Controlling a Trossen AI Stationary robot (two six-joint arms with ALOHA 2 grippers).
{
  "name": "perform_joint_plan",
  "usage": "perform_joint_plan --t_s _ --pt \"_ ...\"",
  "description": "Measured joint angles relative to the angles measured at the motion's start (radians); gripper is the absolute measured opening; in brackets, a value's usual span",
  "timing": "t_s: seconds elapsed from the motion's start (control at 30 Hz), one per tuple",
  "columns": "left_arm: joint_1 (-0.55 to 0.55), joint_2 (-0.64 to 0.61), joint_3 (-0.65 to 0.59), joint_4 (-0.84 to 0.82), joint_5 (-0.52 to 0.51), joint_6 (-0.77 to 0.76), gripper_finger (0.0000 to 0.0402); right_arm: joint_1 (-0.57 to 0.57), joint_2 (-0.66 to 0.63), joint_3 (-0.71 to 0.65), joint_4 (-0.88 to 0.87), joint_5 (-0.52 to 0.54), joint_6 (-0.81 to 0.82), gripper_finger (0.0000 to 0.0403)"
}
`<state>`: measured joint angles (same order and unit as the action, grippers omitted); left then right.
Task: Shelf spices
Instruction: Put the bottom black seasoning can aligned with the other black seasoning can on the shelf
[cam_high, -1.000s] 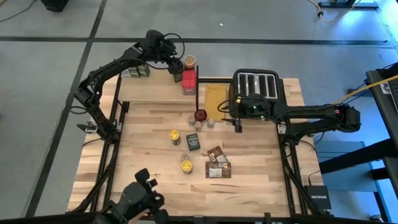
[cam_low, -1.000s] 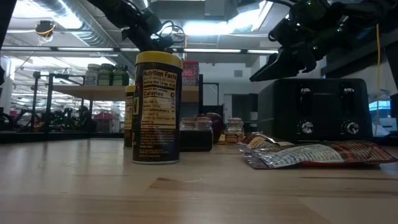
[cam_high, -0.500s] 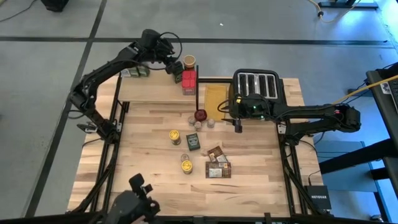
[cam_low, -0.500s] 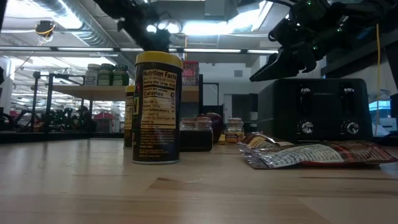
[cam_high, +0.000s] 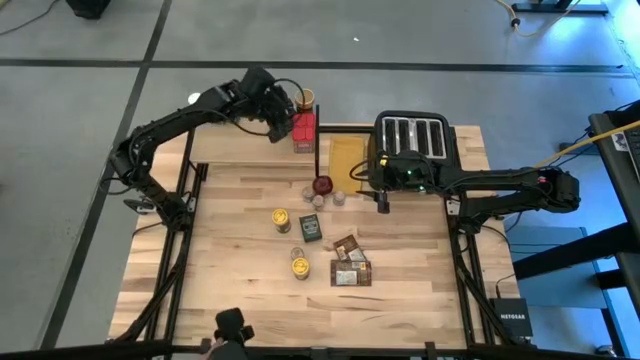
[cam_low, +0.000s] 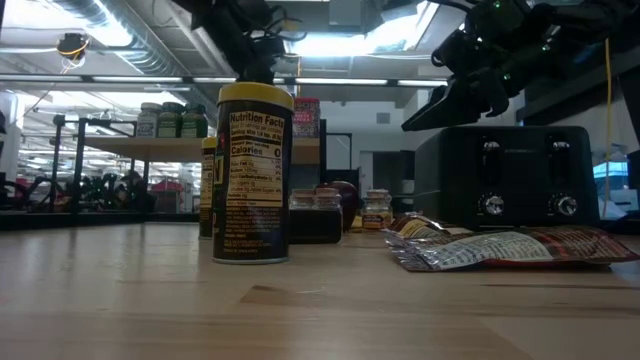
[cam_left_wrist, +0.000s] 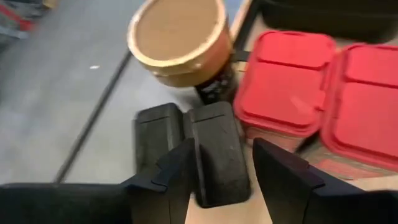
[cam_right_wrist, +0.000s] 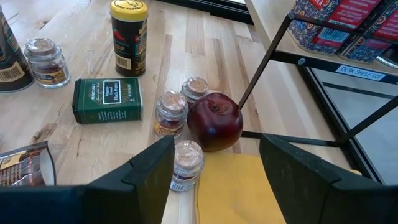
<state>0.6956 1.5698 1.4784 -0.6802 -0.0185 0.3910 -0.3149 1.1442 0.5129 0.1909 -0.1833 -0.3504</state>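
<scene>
Wood-plank shelf (cam_high: 245, 145) under left gripper (cam_left_wrist: 221, 165), jaws closed on a dark item; red-lidded jars (cam_left_wrist: 314, 93) just beyond. Right gripper (cam_right_wrist: 214, 171) open above tabletop (cam_high: 240, 265); grey concrete floor (cam_high: 80, 110) around.

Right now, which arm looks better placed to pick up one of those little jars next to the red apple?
The right one, probably. Its tool hangs open just above the small jars beside the apple. The left tool is away over the shelf, by the red-lidded boxes.
</scene>
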Motion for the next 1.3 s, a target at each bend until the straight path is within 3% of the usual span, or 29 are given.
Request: perform_joint_plan --t_s 0.13,0.43,0.67,1.17,1.3 --pt "-0.017 -0.001 0.0 -0.001 -0.096 0.024 0.0155 0.0 0.0 0.0 0.0 0.0 0.0 0.0241" --pt "-0.027 -0.002 0.0 -0.053 -0.112 0.049 0.0155 0.0 0.0 0.0 -0.001 0.0 0.0 0.0241" --pt "-0.028 -0.002 0.0 -0.067 -0.206 0.062 0.0155 0.0 0.0 0.0 0.0 0.0 0.0 0.0241" --pt "-0.046 -0.005 0.004 -0.063 -0.208 0.084 0.0155 0.0 0.0 0.0 0.0 0.0 0.0 0.0241" --pt "-0.062 -0.034 0.014 0.004 -0.205 0.063 0.0155 0.0 0.0 0.0 0.001 0.0 0.0 0.0241"
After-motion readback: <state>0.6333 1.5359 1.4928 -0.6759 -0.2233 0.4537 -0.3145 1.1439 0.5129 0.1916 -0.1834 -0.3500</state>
